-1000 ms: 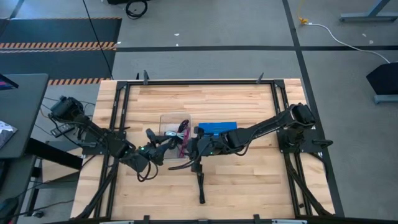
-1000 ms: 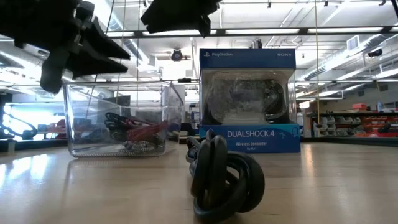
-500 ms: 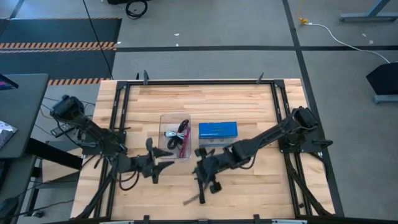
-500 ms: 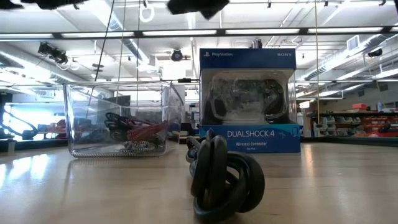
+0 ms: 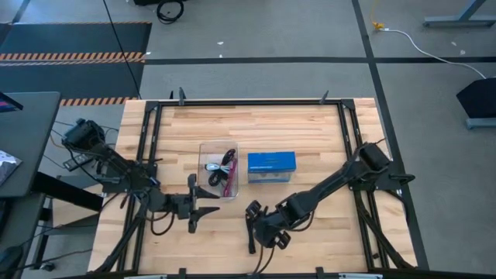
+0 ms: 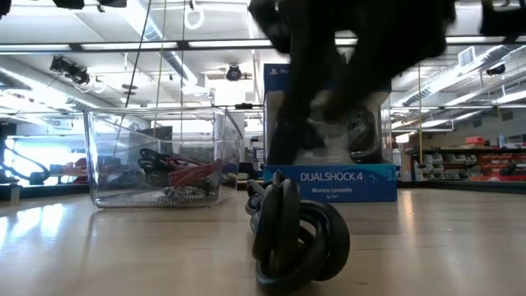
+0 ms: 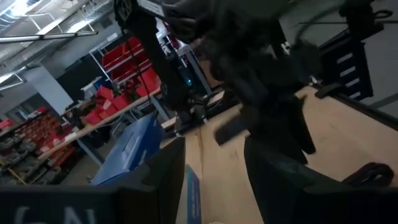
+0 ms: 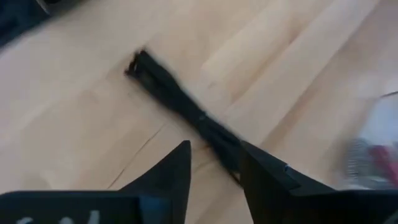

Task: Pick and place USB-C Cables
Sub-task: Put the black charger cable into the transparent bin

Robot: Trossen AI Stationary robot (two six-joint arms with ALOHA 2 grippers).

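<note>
The clear plastic tray (image 5: 219,147) stands near the middle of the wooden bench (image 5: 310,124), and I use it as the landmark. Inside the tray lie several USB-C cables (image 5: 222,172): one maroon-pink, one black, one with a light plug (the exact count I cannot tell from above). In the low view the same cables in the tray (image 6: 168,174) show red and dark strands through the clear wall.

Just beside the tray, on its right, stands the blue box (image 5: 271,165) with a controller inside (image 6: 327,123).

One black cable bundle (image 5: 250,230) lies on the bench in front of the tray, a little to the right of it. In the low view it is a coiled black loop (image 6: 296,234) close to the camera.

The right claw (image 5: 262,225) is just above this bundle, and in its wrist view the fingers (image 8: 177,171) are spread, with the black cable (image 8: 180,102) between and beyond them, not pinched.

The left claw (image 5: 200,205) hovers in front of the tray, slightly left of it; its fingers (image 7: 273,168) are spread and hold nothing.
</note>
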